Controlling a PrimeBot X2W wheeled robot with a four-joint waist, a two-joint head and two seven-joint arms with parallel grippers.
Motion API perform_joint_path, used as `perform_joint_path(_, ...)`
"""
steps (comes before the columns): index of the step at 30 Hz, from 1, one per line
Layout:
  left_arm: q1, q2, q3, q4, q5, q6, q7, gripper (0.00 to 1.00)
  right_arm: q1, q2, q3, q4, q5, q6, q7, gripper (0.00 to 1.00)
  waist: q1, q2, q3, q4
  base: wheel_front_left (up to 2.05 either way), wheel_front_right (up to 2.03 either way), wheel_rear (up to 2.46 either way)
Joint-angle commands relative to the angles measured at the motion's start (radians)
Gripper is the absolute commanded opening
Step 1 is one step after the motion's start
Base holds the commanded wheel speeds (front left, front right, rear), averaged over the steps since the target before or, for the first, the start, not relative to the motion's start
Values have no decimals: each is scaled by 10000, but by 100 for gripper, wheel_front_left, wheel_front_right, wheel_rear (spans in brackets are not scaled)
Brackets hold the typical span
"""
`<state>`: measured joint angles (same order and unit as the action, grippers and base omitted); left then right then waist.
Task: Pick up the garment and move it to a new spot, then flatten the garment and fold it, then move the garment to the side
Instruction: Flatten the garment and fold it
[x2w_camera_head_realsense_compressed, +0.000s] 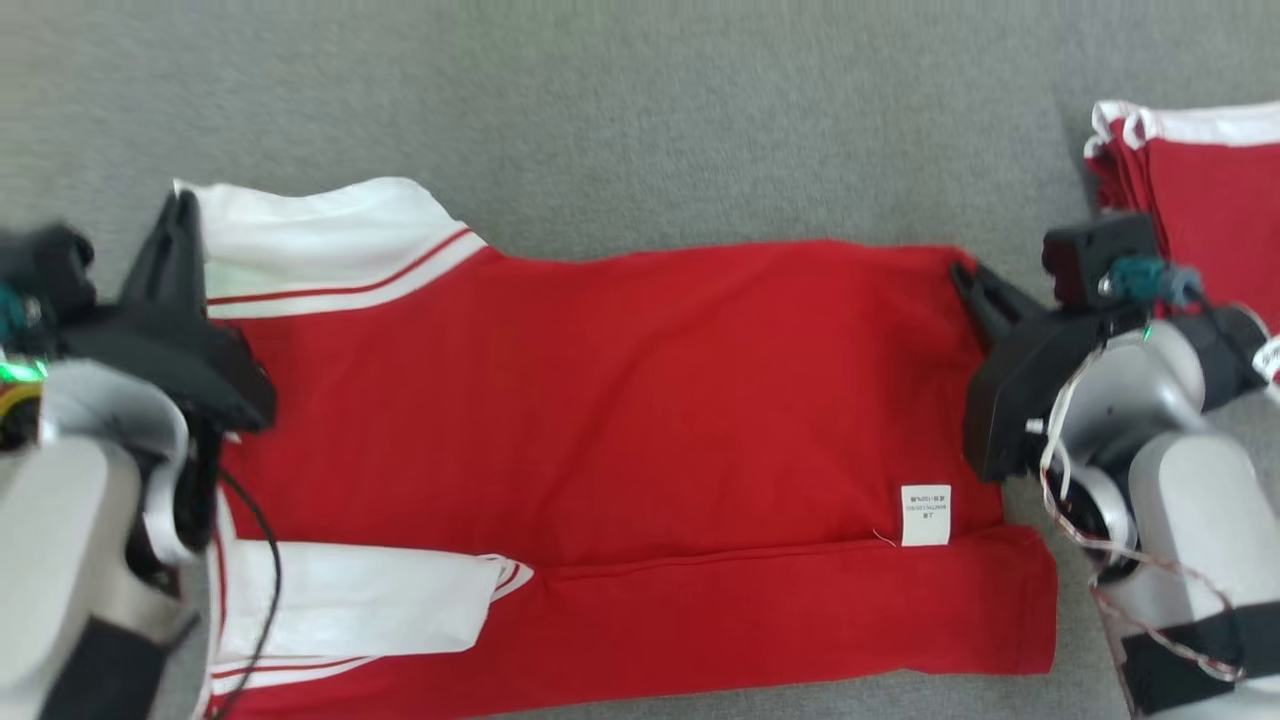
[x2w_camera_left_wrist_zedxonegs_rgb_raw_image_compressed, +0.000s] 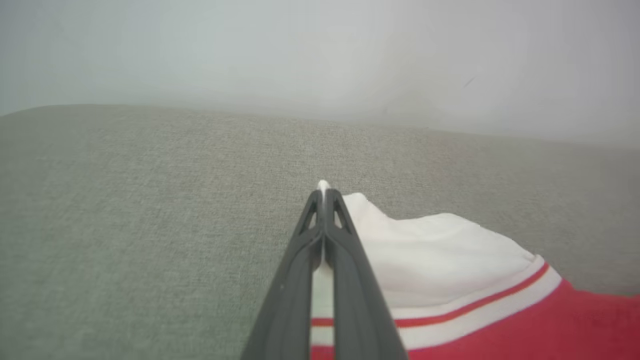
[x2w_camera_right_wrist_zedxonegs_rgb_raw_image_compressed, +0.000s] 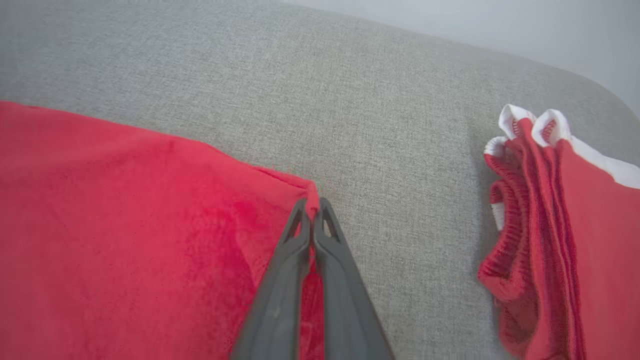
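The garment is a red shirt with white, red-striped sleeves, lying spread on the grey cloth surface with its near edge folded over and a white label showing. My left gripper is shut on the far white sleeve corner, with white cloth pinched between its fingers. At the garment's far right corner my right gripper is shut on the red hem, and red cloth shows between its fingers.
A stack of folded red and white garments lies at the far right, close to my right arm; its edges also appear in the right wrist view. Bare grey surface stretches beyond the garment.
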<state>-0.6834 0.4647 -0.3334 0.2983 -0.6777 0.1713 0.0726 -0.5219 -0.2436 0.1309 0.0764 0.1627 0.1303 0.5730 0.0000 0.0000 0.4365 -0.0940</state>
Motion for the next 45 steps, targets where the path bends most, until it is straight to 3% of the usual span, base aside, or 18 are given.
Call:
perform_joint_path(1, 483, -117, 95, -234, -128, 67, -242, 0, 276, 17, -31, -119, -113, 6, -55, 0, 0, 0, -633, 395, 0, 0, 0)
perform_joint_path(15, 4798, -788, 305, -3395, -884, 928, -1507, 0, 2396, -418, -402, -952, -26, 6, 572, 0, 0, 0, -1666, 934, 0, 0, 0)
perform_joint_path(26, 6281, -1224, 605, -4615, -1715, 1061, -1719, 0, 3179, -797, -680, -1588, 183, 6, 1169, 0, 0, 0, -2034, 1025, 0, 0, 0)
perform_joint_path(45, 7359, -1077, 295, -4208, -1901, 1234, -1357, 0, 3982, -1807, -299, -1640, 353, 6, 2279, 0, 0, 0, -2189, 1294, 0, 0, 0)
